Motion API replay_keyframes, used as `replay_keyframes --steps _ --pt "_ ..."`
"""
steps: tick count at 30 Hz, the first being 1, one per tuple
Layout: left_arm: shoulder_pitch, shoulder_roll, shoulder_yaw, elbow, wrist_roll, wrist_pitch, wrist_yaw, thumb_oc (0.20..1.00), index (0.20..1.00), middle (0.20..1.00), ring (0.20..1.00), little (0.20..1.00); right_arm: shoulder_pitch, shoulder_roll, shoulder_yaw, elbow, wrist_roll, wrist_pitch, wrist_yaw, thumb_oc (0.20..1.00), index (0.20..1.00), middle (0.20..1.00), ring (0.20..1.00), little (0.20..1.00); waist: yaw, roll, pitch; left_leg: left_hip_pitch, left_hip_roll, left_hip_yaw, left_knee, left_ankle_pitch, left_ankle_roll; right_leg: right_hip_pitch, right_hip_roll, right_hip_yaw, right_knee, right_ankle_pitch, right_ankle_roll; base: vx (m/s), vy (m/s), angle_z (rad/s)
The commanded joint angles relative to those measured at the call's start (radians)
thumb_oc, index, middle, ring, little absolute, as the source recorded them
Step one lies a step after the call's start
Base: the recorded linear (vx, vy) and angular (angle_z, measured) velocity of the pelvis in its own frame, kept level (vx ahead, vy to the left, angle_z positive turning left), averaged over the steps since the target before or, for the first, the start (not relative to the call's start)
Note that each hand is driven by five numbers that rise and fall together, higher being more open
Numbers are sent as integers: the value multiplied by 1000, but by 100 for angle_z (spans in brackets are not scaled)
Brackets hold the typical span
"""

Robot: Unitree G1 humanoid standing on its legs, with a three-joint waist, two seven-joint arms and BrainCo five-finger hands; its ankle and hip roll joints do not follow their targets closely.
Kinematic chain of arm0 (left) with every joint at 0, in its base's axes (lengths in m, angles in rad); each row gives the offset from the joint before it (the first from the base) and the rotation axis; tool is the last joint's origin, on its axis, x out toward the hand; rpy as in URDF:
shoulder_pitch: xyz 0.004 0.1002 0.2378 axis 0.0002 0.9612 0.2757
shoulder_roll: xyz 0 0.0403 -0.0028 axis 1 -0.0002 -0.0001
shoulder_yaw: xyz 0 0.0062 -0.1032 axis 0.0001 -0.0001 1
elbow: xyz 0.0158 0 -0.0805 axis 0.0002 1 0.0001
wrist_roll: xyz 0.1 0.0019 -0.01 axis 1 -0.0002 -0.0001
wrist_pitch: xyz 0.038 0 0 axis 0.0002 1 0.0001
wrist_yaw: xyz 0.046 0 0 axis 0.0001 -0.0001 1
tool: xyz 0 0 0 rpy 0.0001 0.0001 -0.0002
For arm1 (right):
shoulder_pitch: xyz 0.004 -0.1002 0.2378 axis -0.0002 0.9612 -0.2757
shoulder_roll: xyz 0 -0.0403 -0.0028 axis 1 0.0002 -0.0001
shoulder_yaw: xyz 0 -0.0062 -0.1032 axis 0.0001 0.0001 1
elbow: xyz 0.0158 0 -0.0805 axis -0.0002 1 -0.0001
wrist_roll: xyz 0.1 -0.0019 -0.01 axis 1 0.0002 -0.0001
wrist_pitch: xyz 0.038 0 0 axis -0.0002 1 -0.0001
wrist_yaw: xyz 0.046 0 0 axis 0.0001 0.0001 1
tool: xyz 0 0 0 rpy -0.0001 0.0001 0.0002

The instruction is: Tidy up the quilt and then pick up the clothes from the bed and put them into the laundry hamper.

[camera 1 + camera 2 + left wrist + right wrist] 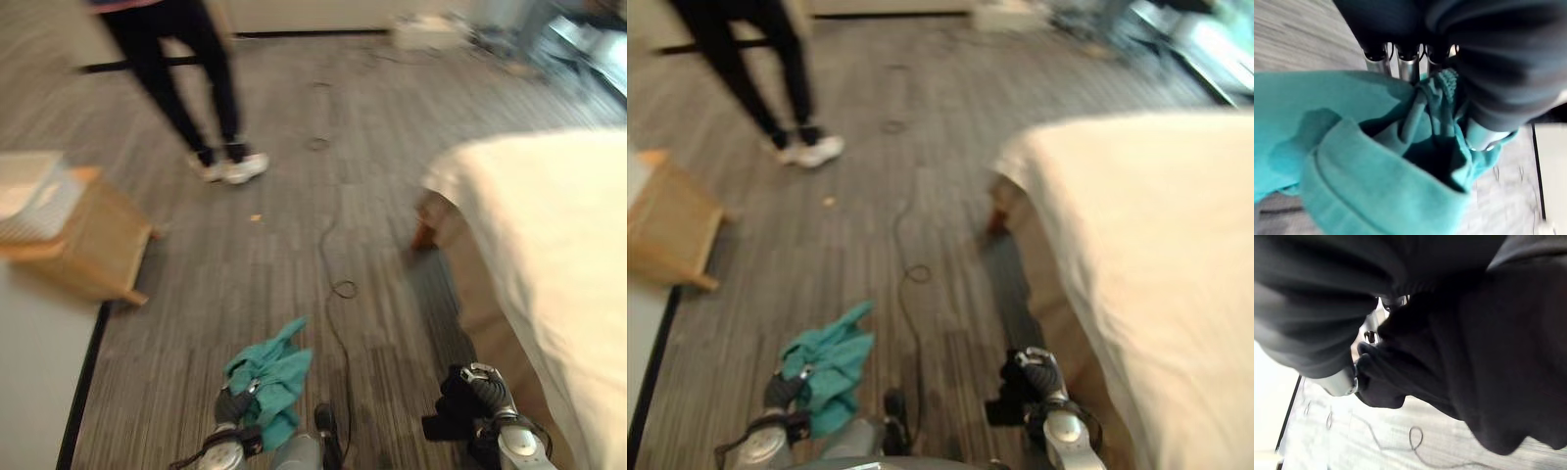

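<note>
Two garments are in hand, one per hand. The left hand (pixel 233 405) has its fingers curled into one crumpled teal fabric garment (pixel 269 380), which is bunched against the palm in the left wrist view and hangs above the grey striped carpet floor (pixel 294 196). The right hand (pixel 487 390) is closed round one black cloth garment (pixel 453 405), its folds draping past the fingers in the right wrist view. One bed with a cream quilt (pixel 549 235) stands at the right, just beside the right hand. One light wooden box-shaped cabinet (pixel 83 240) sits on the floor at the left. One person in black trousers and white shoes (pixel 186 78) stands beyond it.
</note>
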Motion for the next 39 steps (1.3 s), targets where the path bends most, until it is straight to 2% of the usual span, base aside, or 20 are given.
replay_keyframes --steps 1,2,4,9,10,15,17,18,20,22,24,26,28,32,33,34,35,36,37,39 --pt "-102 80 24 7 19 -40 29 200 200 200 200 200 -98 13 19 -28 50 -63 20 200 200 200 200 200 -34 11 65 124 111 -31 -129 -89 -195 -194 35 260 -98 111 57 82 232 176" --pt "-129 63 4 5 21 -44 29 200 200 200 200 200 -111 15 15 3 62 -68 6 200 200 200 200 200 -53 34 80 138 106 -104 -142 -70 -197 -243 131 387 -168 29 33 120 90 170" --pt "-145 65 -12 9 27 -46 20 200 200 200 200 200 -120 18 -3 11 82 -73 -4 200 200 200 200 200 -66 25 69 145 99 -155 -145 -77 -205 -228 128 433 -392 70 28 171 -109 175" --pt "-161 26 -5 65 43 -43 15 200 200 200 200 200 -128 18 -11 57 58 -63 -12 200 200 200 200 200 -57 -2 41 165 64 -177 -122 -111 -202 -154 125 460 -526 119 54 130 -83 61" --pt "-490 -212 -179 705 -37 0 51 200 200 200 200 200 -341 60 252 508 57 -49 -33 200 200 200 200 200 31 5 -9 204 4 -339 -170 -98 -192 -74 266 451 -541 50 -11 57 -41 4" --pt "-518 -207 -206 687 -23 -7 58 200 200 200 200 200 -382 35 271 453 30 -57 -37 200 200 200 200 200 30 10 3 218 22 -341 -148 -109 -208 -83 275 442 -530 25 -34 112 -83 5" --pt "-541 -209 -220 656 -39 -14 53 200 200 200 200 200 -413 10 304 415 -34 -59 -48 200 200 200 200 200 52 4 51 122 8 -323 80 -98 -240 -54 276 438 -551 23 -52 101 -168 0" --pt "-570 -209 -242 620 -40 -22 62 200 200 200 200 200 -435 -22 314 353 -69 -57 -57 200 200 200 200 200 88 -2 96 -3 15 -298 297 -20 -263 -19 271 417 -566 21 -69 60 -158 2" --pt "-585 -214 -249 612 -50 -24 66 200 200 200 200 200 -447 -34 318 334 -80 -56 -67 200 200 200 200 200 101 -7 110 -54 16 -283 350 -13 -257 -1 269 410 -575 16 -72 207 -103 25" --pt "-581 -226 -251 588 -60 -25 79 200 200 200 200 200 -470 -31 320 315 -91 -47 -87 200 200 200 200 200 127 -14 104 -168 7 -218 291 -71 -228 25 267 416 -575 -31 -64 420 -26 -2" --pt "-567 -229 -254 568 -62 -23 78 200 200 200 200 200 -475 -23 322 311 -91 -48 -96 200 200 200 200 200 140 -12 96 -169 9 -202 220 -71 -216 32 271 424 -575 -51 -58 324 65 -22" --pt "-547 -225 -244 543 -63 -23 76 200 200 200 200 200 -487 -11 321 313 -78 -59 -105 200 200 200 200 200 164 5 80 -177 27 -170 22 15 -223 60 298 421 -575 -92 -48 551 108 -24" --pt "-530 -219 -230 520 -81 -30 71 200 200 200 200 200 -505 1 322 318 -68 -62 -109 200 200 200 200 200 193 5 68 -211 40 -129 -101 33 -223 97 306 409 -575 -125 -34 600 116 -14" --pt "-518 -211 -217 528 -83 -24 64 200 200 200 200 200 -515 40 317 321 -65 -69 -107 200 200 200 200 200 227 -20 46 -193 20 -139 -135 77 -196 159 291 417 -575 -115 -7 610 172 -25" --pt "-521 -204 -233 537 -73 -14 62 200 200 200 200 200 -503 64 306 330 -57 -79 -112 200 200 200 200 200 246 -53 46 -179 -23 -172 -90 64 -163 130 244 433 -401 -20 50 653 253 -54" --pt "-519 -200 -236 542 -63 -11 62 200 200 200 200 200 -499 65 294 332 -47 -82 -111 200 200 200 200 200 241 -64 55 -147 -46 -183 -86 47 -145 91 211 434 -270 72 95 916 333 -51" --pt "-518 -197 -241 540 -50 -10 63 200 200 200 200 200 -502 65 292 321 -35 -89 -107 200 200 200 200 200 225 -55 67 -101 -54 -196 -90 25 -127 37 189 449 -112 181 125 705 247 -29" --pt "-518 -194 -242 534 -48 -14 65 200 200 200 200 200 -502 64 284 302 -24 -96 -106 200 200 200 200 200 209 -32 68 -46 -46 -220 -110 9 -116 -31 187 471 -3 220 120 727 229 8" --pt "-522 -192 -246 529 -43 -15 69 200 200 200 200 200 -509 61 277 282 -13 -104 -106 200 200 200 200 200 183 -2 71 22 -39 -252 -148 -3 -106 -114 209 488 104 233 105 768 208 49" --pt "-538 -185 -259 521 -18 -17 85 200 200 200 200 200 -515 55 265 244 0 -110 -103 200 200 200 200 200 115 48 84 122 -20 -318 -170 -39 -109 -247 251 453 166 132 61 760 125 116"
